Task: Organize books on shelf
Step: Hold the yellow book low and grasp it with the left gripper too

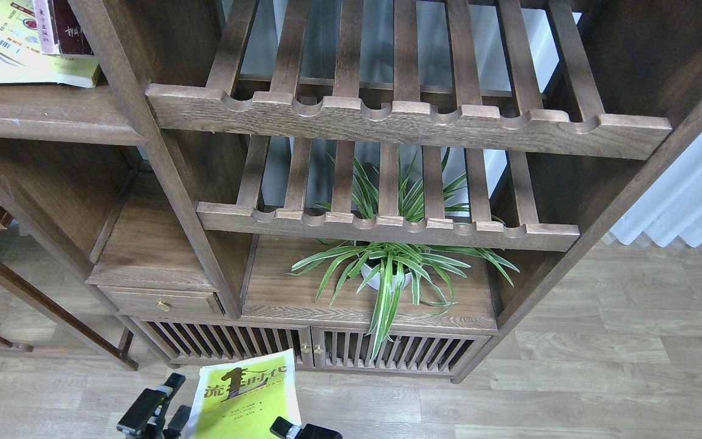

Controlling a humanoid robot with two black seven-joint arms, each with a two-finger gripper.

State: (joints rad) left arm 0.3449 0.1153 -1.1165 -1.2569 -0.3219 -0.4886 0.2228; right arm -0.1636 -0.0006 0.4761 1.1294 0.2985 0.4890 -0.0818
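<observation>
At the bottom edge of the head view the yellow-green-and-white book (243, 399) is held up over the wooden floor (570, 378), its cover facing the camera and its lower part cut off by the frame. The right gripper (287, 428) touches the book's lower right corner; only a dark tip and a bit of its body show, so it seems to be gripping the book, though how its fingers stand cannot be told. The left gripper (165, 407) sits just beside the book's left edge — its two dark fingers are spread apart, with nothing visibly between them. Behind them stands the slatted cabinet door (223, 344), and above it a potted spider plant (387, 274) on a low board. Farther up are two slatted racks (406, 122) with scalloped front rails. At the far upper left, on the shelf (40, 113), lies a pale book with the maroon book (70, 27) on top — well apart from both grippers.
</observation>
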